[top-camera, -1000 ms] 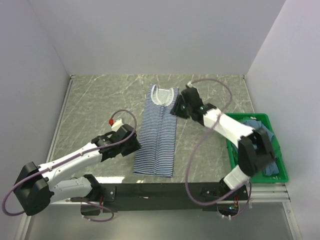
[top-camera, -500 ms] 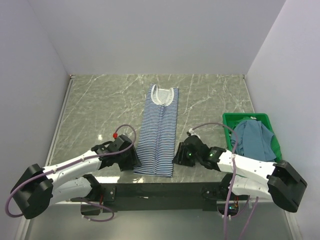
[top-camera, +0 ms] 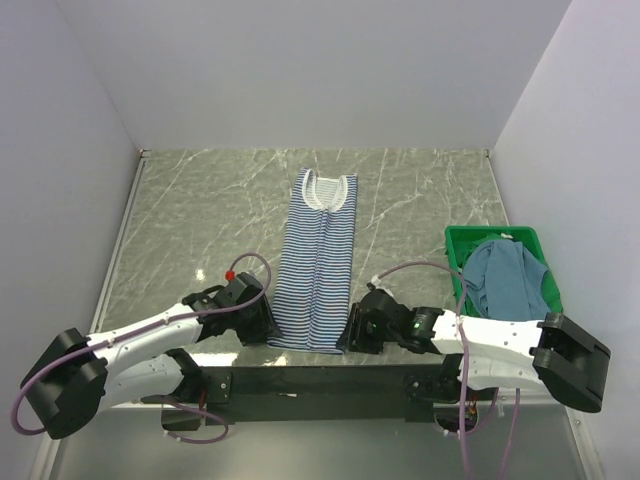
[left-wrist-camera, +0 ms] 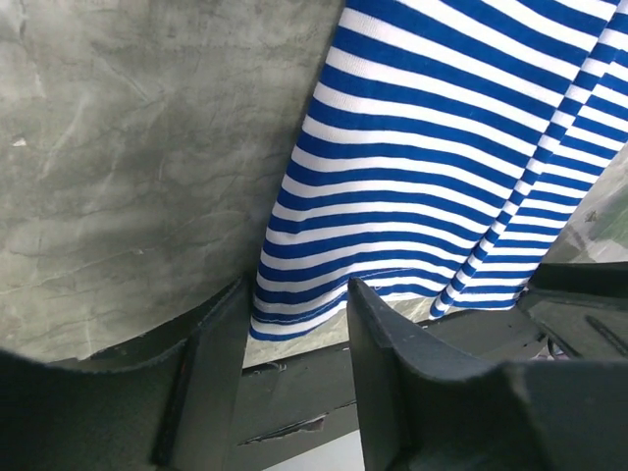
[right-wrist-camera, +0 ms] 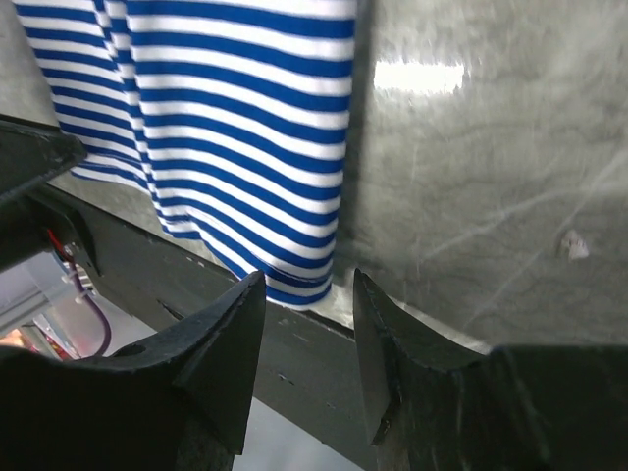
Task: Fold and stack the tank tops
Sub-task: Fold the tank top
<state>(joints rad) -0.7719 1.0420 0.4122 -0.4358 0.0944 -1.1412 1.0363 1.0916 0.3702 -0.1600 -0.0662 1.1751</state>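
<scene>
You're looking at a robot lab cell: bare white walls (top-camera: 300,70) box in a marble-look table (top-camera: 200,210), and two robot arms (top-camera: 150,328) sit bolted to a black rail (top-camera: 300,382)

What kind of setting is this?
Probably a robot lab test cell, not a home: plain white walls box in a marble-patterned table, and a black mounting rail carries the left arm and right arm at its near edge.

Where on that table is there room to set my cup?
Widest bare table: left of the striped tank top, to the left wall. A smaller patch sits right of it, bordered by the back wall and the green crate. Crowded: the near edge, where the left gripper and right gripper flank the hem, and the crate, holding the teal top.
</scene>
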